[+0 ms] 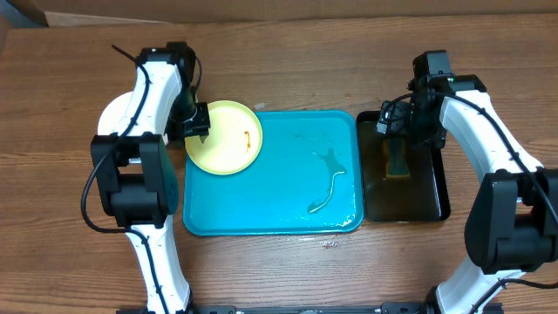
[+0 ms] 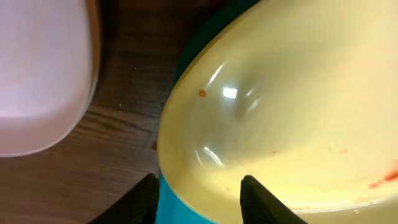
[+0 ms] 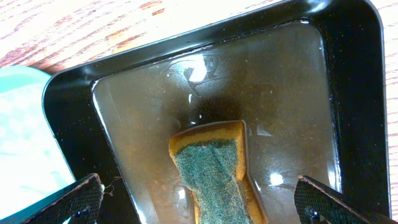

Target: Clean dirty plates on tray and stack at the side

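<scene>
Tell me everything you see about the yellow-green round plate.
The glossy pale yellow-green round plate looks plastic, shallow with a raised rim. Orange-red smears mark its right side, plus one small speck. It sits over the top-left corner of the turquoise rectangular plastic tray, jutting past its rim. The left gripper has its fingers straddling the plate's left edge; firm grip unclear.

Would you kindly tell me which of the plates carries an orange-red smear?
The yellow-green plate over the far-left corner of the turquoise tray, streaked orange-red near its rim; the white plate beside it on the table shows no marks where visible.
</scene>
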`<state>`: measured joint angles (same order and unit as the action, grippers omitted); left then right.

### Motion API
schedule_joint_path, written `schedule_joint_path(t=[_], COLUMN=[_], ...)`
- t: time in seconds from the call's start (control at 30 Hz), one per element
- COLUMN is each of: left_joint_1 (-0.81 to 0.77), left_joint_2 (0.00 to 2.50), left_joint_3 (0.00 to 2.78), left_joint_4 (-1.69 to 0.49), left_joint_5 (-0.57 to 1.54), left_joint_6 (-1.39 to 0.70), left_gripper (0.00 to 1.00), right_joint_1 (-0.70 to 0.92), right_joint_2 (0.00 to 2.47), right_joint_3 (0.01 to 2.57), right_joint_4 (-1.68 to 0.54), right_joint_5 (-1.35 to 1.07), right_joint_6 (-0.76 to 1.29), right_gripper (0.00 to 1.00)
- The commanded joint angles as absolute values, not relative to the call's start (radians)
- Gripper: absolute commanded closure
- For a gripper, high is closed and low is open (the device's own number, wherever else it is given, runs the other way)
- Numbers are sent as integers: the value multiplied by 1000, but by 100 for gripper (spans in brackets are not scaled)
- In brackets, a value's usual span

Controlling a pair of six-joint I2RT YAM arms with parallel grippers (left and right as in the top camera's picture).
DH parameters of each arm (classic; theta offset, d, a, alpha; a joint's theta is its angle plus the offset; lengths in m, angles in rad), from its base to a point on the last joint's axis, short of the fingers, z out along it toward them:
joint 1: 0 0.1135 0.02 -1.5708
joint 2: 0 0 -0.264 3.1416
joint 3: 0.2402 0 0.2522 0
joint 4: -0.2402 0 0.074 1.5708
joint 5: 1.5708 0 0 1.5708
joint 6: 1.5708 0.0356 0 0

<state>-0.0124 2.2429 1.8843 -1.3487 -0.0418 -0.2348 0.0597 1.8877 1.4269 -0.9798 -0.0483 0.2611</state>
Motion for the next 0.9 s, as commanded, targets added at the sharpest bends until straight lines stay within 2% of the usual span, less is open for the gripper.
schedule_joint_path(t=[0.0,0.2,0.57,0.67,0.87], left_joint_1=[-9,-7,-7,-7,-10], left_joint_2=[2249,2250,2252,2251,2251], left_joint_3=[1974,1960,1843,1843,1843], left_joint_4=[-1381,-1348,-1232,-1234,-1284], left_joint_5=[-53,-115,-102,-62,94], left_joint_6=[-212,-201,-206,-205,-201], left_gripper=[55,52,55,58,58], right_joint_1=[59,59,59,59,59], right_joint_2=[1866,1866,1866,1866,1866], right_joint_3=[1448,1448,1448,1448,1448], right_joint_4=[-975,-975,-975,-975,-975], right_joint_5=[-55,-55,-55,-55,-55], right_joint_6=[262,262,262,263,262], right_gripper=[0,0,0,0,0])
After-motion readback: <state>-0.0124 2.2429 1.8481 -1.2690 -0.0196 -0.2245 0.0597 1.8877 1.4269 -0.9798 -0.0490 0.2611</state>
